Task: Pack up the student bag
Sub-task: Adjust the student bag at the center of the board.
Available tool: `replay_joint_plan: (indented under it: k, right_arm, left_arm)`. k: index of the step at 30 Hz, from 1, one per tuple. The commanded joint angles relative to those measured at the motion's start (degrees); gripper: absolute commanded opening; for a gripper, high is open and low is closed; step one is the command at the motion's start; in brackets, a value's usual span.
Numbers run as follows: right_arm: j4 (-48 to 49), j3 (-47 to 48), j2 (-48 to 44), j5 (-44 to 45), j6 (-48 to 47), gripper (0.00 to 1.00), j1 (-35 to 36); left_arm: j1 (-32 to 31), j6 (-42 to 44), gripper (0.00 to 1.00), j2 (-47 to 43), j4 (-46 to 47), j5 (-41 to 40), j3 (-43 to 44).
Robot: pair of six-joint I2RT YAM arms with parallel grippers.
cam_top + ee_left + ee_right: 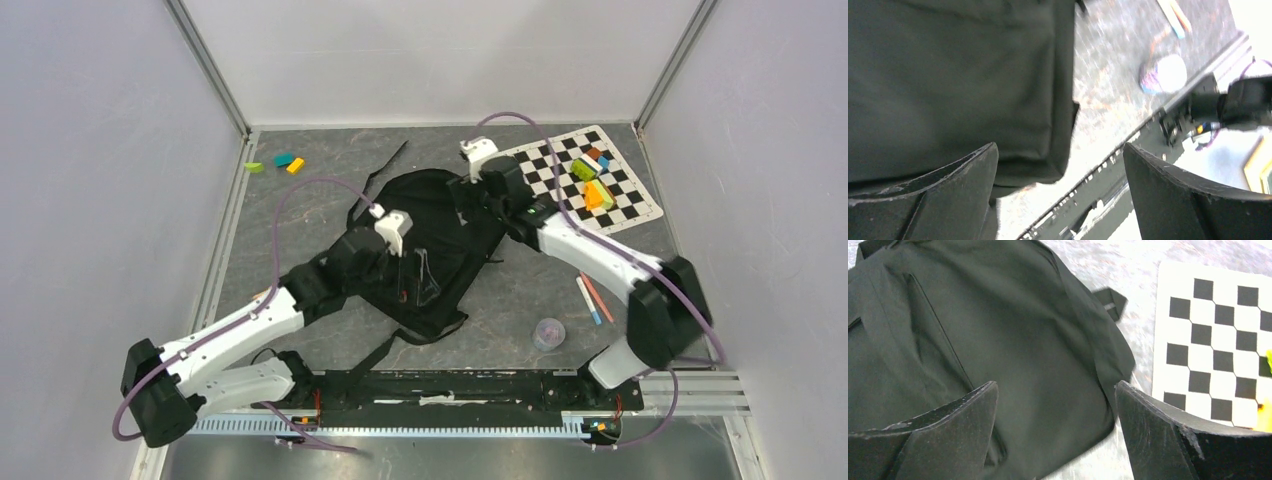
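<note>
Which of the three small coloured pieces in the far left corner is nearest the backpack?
The orange piece, rightmost of the three; the teal piece and green piece lie farther from the student bag.

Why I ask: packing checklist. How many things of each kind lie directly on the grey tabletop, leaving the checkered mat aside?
Backpack: 1
Small coloured blocks: 3
Pens: 2
Round tub: 1
Total: 7

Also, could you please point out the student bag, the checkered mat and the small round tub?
student bag [440, 225]: top external view, central fabric panel.
checkered mat [635, 200]: top external view, bare squares near its right corner.
small round tub [548, 333]: top external view, its top.
</note>
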Motion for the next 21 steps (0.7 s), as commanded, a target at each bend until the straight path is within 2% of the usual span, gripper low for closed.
replay_joint_plan:
  k: [1,4,7,11,14,18,21]
  right_arm:
    - [-2.60,-10.54,-13.14,4.46,7.35,0.92,-0.46]
    - [-0.73,-18.84,-20.07,2.94,13.02,0.94,-0.64]
    - [2.75,-25.94,-25.75,-1.44,19.53,0.95,-0.60]
    - [11.62,-34.37,-30.59,-8.42,28.13,0.95,-0.51]
    - [15.72,-38.82,-32.02,-11.08,33.01,0.95,0.22]
    - [20.60,-43.10,-31.97,-14.35,37.00,0.94,1.94]
    - [25.94,-46.69,-31.75,-15.59,40.40,0.89,3.02]
  left_arm:
    - [7.91,5.45,1.00,2.14,-6.47,-1.73,7.40]
    - [12.75,6.20,1.00,1.05,-5.98,0.00,7.25]
    - [17.19,6.70,1.00,0.01,-5.80,-2.19,7.06]
    - [26.08,5.91,1.00,2.33,-4.78,-4.36,6.26]
    - [29.81,5.43,1.00,4.51,-0.15,-6.30,4.83]
    - [33.24,4.90,1.00,9.08,7.16,1.89,4.82]
    - [33.61,7.26,1.00,13.21,7.51,-0.07,6.99]
